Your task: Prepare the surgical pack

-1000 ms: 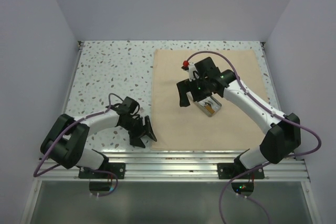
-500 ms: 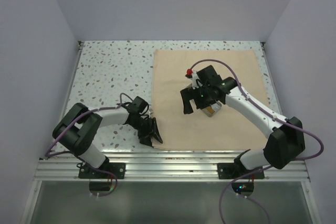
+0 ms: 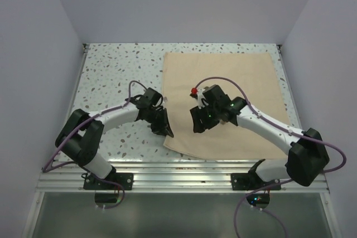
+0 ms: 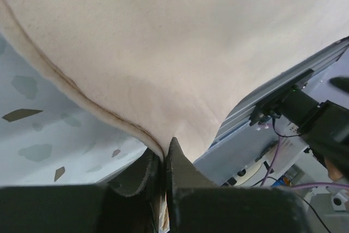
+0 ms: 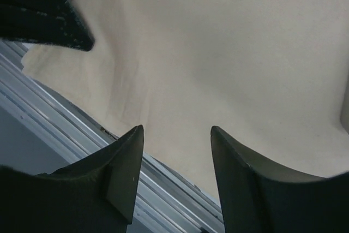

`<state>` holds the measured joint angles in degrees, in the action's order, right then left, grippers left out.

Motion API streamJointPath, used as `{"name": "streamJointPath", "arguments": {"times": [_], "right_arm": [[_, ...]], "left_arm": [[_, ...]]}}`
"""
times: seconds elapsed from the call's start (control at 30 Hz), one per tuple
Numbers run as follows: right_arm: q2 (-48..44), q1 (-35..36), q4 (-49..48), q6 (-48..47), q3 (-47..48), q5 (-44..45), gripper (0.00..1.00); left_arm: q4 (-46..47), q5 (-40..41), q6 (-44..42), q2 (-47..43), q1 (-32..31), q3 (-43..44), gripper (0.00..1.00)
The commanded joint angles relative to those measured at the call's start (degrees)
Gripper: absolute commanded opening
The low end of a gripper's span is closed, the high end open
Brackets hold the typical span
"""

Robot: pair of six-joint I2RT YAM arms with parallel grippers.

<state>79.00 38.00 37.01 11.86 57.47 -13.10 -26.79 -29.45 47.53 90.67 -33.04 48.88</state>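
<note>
The left arm [image 3: 111, 120] and right arm [image 3: 268, 126] have white link shells between chunky black joint housings. A thin purple cable [image 3: 220, 78] runs along each, with a red cap [image 3: 193, 90] on the right wrist. The right gripper [image 5: 176, 129] has matte black, wedge-shaped fingers [image 5: 122, 173].

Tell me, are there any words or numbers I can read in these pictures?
None: no word, number, brand or sign can be read in any view.
The large plain tan cloth sheet is blank.
The speckled white tabletop has only dark flecks.
The silver metal rail at the near edge shows no label.
</note>
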Motion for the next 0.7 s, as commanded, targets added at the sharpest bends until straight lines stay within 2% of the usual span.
{"name": "streamJointPath", "arguments": {"times": [0.0,0.1,0.27,0.5,0.53,0.67], "right_arm": [[-5.3,4.6,-9.1,1.6,-2.4,-0.5,0.53],[-8.1,7.9,-13.7,4.0,-5.0,0.7,0.54],[-7.8,13.5,-13.8,3.2,-3.7,5.1,0.74],[-5.4,17.5,-13.7,-0.4,-3.7,12.1,0.81],[-4.9,18.2,-13.8,-1.3,-3.6,13.9,0.88],[-3.2,19.7,-14.1,-3.2,-2.6,18.1,0.89]], "left_arm": [[-1.3,-1.4,-0.7,-1.6,0.0,5.3,0.00],[-1.3,-4.2,1.3,-0.2,0.2,8.8,0.00],[0.8,-9.2,6.7,2.0,0.2,12.5,0.00],[0.9,-11.6,10.2,3.5,0.3,13.4,0.00],[1.1,-11.9,10.7,3.6,0.3,13.3,0.00],[1.9,-14.0,12.1,4.5,0.2,13.5,0.00]]}}
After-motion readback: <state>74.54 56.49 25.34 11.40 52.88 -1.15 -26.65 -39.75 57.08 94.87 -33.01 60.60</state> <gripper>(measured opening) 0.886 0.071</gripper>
